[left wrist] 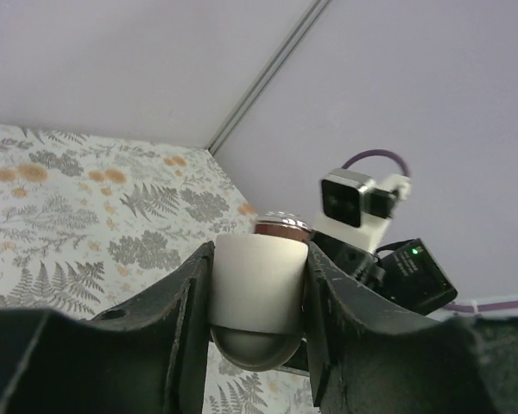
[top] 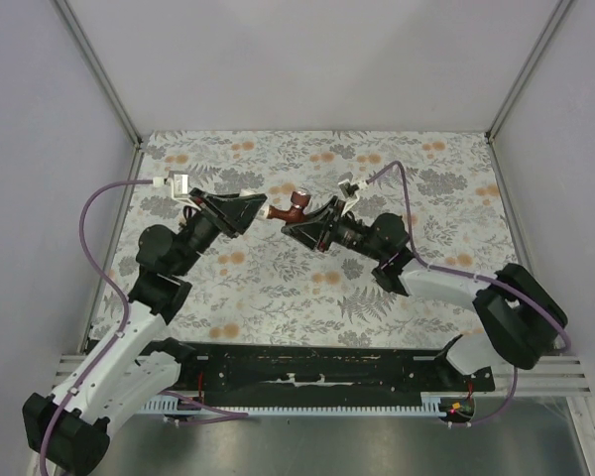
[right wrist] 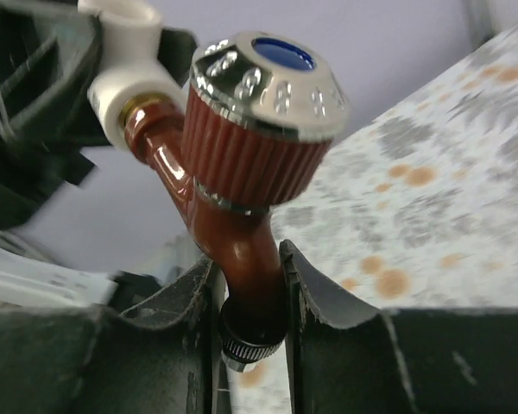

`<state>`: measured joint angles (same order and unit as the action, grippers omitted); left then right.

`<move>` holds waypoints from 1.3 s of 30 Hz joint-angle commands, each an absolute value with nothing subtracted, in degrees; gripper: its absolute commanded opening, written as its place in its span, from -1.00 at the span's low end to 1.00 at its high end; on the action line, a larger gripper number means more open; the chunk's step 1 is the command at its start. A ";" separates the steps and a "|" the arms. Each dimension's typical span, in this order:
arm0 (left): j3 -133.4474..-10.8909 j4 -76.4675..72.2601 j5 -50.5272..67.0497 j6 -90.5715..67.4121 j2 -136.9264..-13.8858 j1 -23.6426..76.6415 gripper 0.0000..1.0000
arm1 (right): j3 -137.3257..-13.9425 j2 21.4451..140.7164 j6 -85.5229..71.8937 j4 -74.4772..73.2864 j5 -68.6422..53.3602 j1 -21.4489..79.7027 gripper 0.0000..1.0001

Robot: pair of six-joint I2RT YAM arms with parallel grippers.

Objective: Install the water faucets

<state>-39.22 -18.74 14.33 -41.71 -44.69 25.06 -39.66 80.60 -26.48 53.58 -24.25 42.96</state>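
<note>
While both arms meet over the flower-patterned table (top: 278,288), we see the right claw (top: 310,218) clenched on the faucet (top: 296,205), a small dark red-brown tap. In the right wrist view its two black fingers (right wrist: 324,302) press on either side of the spout. The silvery ribbed tip (right wrist: 244,349) sits back between them, toward the palm. The faucet's body rises out past the fingertips. Its ribbed knob (right wrist: 259,103), with a shiny cap and a blue centre, stands just beyond them.

From the body a short inlet branch runs off to one side of this claw. It ends in a brass-coloured ring (right wrist: 142,105) that touches the white pipe fitting (right wrist: 129,60). We cannot tell how far the inlet sits inside the fitting.

The left claw (left wrist: 257,293) is grasping that white fitting. In the left wrist view the fitting fills the gap between the fingers (left wrist: 186,302), its rounded end toward the palm. At its far end, just past the fingertips, we see a dark red rim of the faucet.

From above, the two claws point at each other, nearly tip to tip. The faucet lies between them, with the fitting just at the left claw's tips. The table lies beneath both claws, and neither part touches it.
</note>
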 commanded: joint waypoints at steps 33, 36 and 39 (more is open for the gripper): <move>-38.40 -10.55 0.61 -57.11 -40.95 25.14 -0.96 | -36.75 63.37 -3.54 35.23 -29.79 36.73 0.96; -39.20 -10.63 2.02 -61.25 -41.75 25.14 -0.96 | -34.64 62.32 2.00 38.49 -30.67 38.58 0.96; -40.34 -10.72 3.86 -64.94 -42.63 25.14 -0.96 | -33.84 61.26 6.84 38.94 -29.89 41.21 0.96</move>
